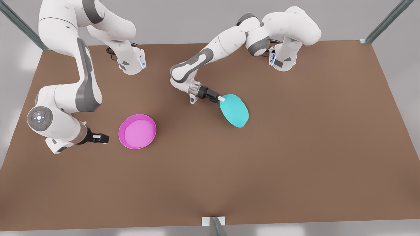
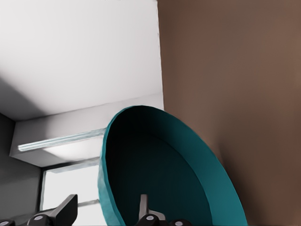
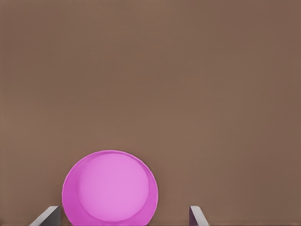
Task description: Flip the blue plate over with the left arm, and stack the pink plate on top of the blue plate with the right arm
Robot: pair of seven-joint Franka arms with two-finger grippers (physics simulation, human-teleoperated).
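Observation:
The blue plate point(image 1: 235, 111) is tilted on edge near the table's middle, its underside facing up in the front view. My left gripper point(image 1: 220, 98) is at the plate's raised rim. In the left wrist view one finger point(image 2: 61, 212) stands outside the blue plate point(image 2: 160, 174) and the other finger point(image 2: 143, 205) inside, so the gripper is closed on the rim. The pink plate point(image 1: 137, 131) lies upright on the table at the front view's left. My right gripper point(image 1: 102, 138) is open just left of it. The pink plate point(image 3: 110, 188) lies ahead between the fingertips point(image 3: 47, 216).
The brown table point(image 1: 295, 157) has wide bare room to the front view's right and along its near edge. Metal frame posts point(image 1: 387, 21) stand at the far corners. Both arm bases point(image 1: 283, 60) sit along the far edge.

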